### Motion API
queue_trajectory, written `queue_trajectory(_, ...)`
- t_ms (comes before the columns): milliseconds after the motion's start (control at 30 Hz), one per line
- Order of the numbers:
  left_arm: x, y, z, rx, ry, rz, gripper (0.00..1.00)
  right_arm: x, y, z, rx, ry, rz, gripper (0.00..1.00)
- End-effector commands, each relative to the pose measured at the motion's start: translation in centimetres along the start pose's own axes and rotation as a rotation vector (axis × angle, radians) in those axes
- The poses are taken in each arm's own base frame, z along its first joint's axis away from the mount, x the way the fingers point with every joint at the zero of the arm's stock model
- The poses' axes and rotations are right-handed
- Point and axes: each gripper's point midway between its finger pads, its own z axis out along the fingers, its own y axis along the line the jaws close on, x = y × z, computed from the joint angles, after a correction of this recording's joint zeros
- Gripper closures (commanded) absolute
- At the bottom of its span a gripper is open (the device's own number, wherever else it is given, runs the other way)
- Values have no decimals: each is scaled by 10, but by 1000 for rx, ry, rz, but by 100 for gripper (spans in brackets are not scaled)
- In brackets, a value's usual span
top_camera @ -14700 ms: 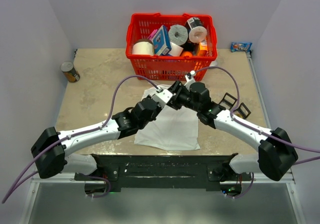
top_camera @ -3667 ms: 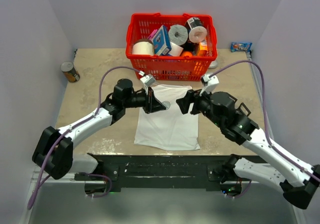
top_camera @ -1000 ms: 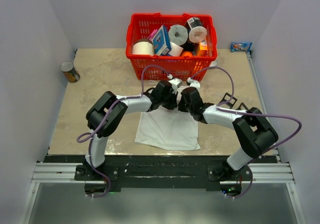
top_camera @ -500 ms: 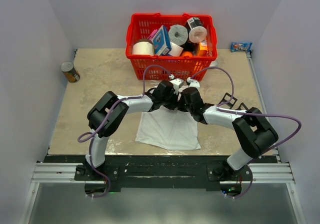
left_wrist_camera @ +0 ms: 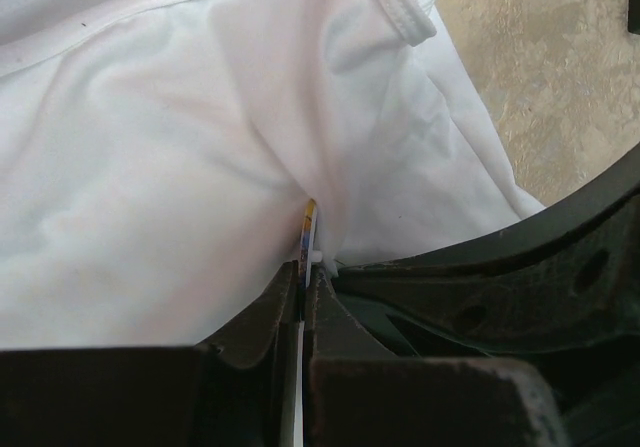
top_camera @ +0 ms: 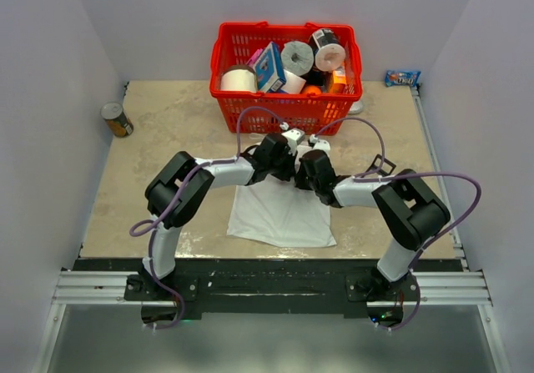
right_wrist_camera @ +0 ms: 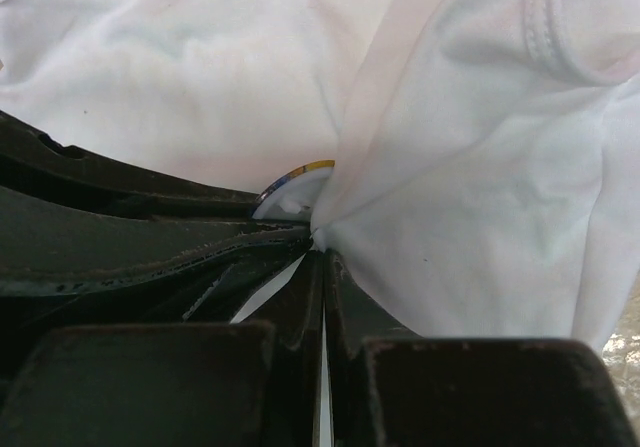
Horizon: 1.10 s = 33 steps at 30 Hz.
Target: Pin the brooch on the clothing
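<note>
The clothing (top_camera: 279,214), a white T-shirt, lies on the table in front of the basket. Both grippers meet over its upper part. My left gripper (top_camera: 287,167) (left_wrist_camera: 305,272) is shut on the brooch (left_wrist_camera: 309,229), a thin disc seen edge-on with a gold and blue rim, pressed against a raised fold of shirt (left_wrist_camera: 200,167). My right gripper (top_camera: 299,173) (right_wrist_camera: 321,252) is shut on a pinch of the shirt fabric (right_wrist_camera: 450,217), right beside the brooch's rim (right_wrist_camera: 296,178). From above, both arms hide the brooch.
A red basket (top_camera: 224,91) full of rolls and boxes stands just behind the grippers. A can (top_camera: 117,119) sits at the far left, a snack packet (top_camera: 401,78) at the back right, and a black frame-like object (top_camera: 385,165) lies right of the shirt.
Both grippers have moved a little to the right. Both grippers have come down to the shirt, and the right one has shut on it.
</note>
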Motion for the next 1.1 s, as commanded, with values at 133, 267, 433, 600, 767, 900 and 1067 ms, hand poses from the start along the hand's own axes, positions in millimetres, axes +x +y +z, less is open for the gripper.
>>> queue_trajectory(133, 7, -18, 0, 120, 34, -26, 100, -6, -3, -28, -17, -4, -51, 66)
queue_trajectory(267, -2, -21, -3, 181, 25, -37, 100, -36, -10, -62, -8, -87, -51, 35)
queue_trajectory(433, 0, -20, -1, 220, 33, -60, 100, -71, -27, -99, -2, -180, -47, 27)
queue_trajectory(600, 1, -21, 0, 261, 34, -75, 100, -76, -39, -111, -24, -198, -57, 24)
queue_trajectory(767, -6, -24, -4, 333, 9, -76, 100, -71, -37, -102, -113, -179, -61, 24)
queue_trajectory(900, -9, -29, -8, 393, -9, -69, 100, -61, -31, -88, -187, -144, -73, 24)
queue_trajectory(1067, -6, -31, -8, 460, -7, -81, 100, -52, -27, -66, -266, -110, -80, 24)
